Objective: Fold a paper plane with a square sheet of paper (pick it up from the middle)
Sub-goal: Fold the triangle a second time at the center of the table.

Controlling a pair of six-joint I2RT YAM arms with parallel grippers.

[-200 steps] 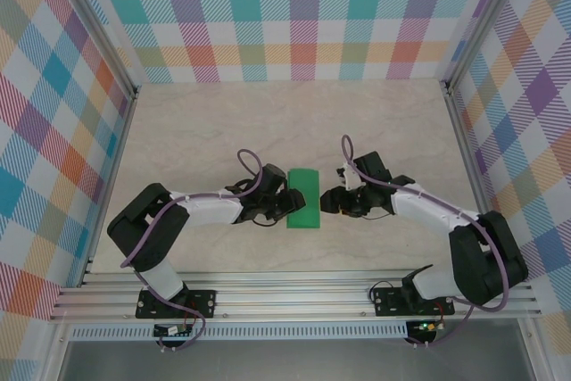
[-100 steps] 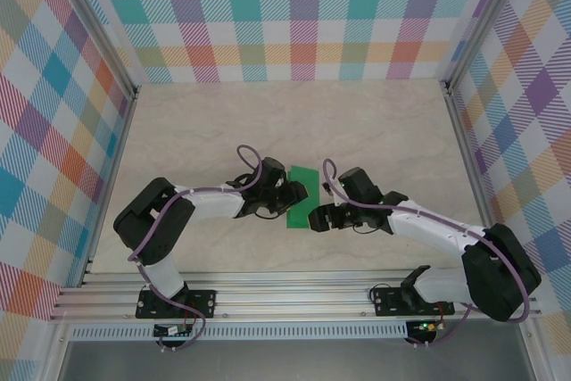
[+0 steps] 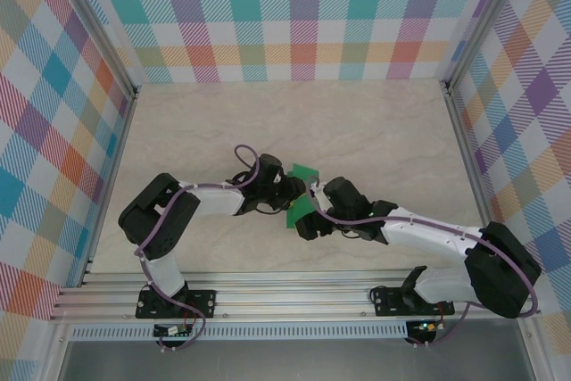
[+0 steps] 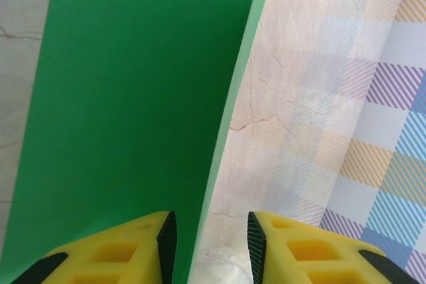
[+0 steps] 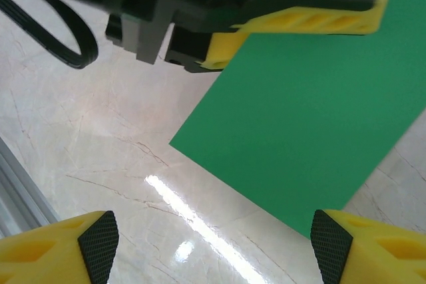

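The square sheet of paper (image 3: 302,175) is bright green and lies folded at the table's middle, partly under both grippers. My left gripper (image 3: 282,194) reaches in from the left. In the left wrist view the sheet of paper (image 4: 133,98) has a raised edge that runs up between the jaws of the left gripper (image 4: 212,244). That edge stands close to the left pad, with a clear gap to the right pad, so the jaws are open. My right gripper (image 5: 213,244) hangs wide open over bare table at the paper's (image 5: 319,124) near corner. In the top view the right gripper (image 3: 308,220) sits just below the left one.
The marble-look tabletop (image 3: 384,131) is ringed by checked walls. An aluminium rail (image 3: 294,296) runs along the near edge. The left gripper's body (image 5: 266,4) sits close in front of the right gripper's camera.
The right arm has swung left to the paper's near corner and its jaws have widened. The left gripper has pushed further over the paper and narrowed. The paper has turned slightly.
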